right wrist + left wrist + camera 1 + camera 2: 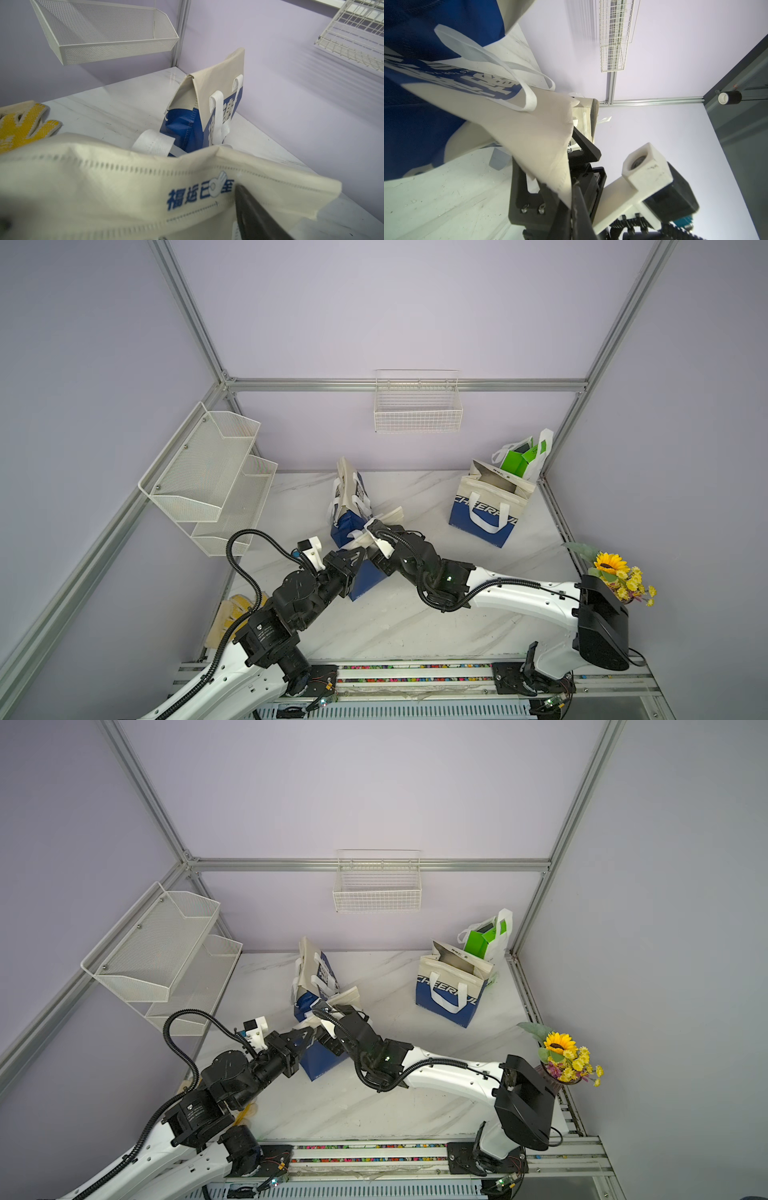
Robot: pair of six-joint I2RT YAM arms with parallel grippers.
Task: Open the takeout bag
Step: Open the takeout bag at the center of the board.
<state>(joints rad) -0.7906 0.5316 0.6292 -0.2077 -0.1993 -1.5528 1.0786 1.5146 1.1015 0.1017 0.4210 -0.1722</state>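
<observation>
The takeout bag [365,578] [322,1063] is blue with a cream top flap and stands mid-table between both arms. My left gripper [359,553] [309,1033] is shut on a corner of that cream flap [539,135]; in the left wrist view the fabric runs down into the closed black fingers [583,207]. My right gripper [372,531] [322,1009] sits at the bag's top from the other side. In the right wrist view the printed cream flap [104,187] lies across the wide-apart jaws, with one dark finger [249,207] showing.
A second closed blue-and-cream bag [349,493] [207,99] stands just behind. An open bag [486,510] and a green bag [523,456] are at the back right. Mesh shelves [212,477], a wire basket [417,406], yellow gloves [25,122] and flowers [615,572] line the edges.
</observation>
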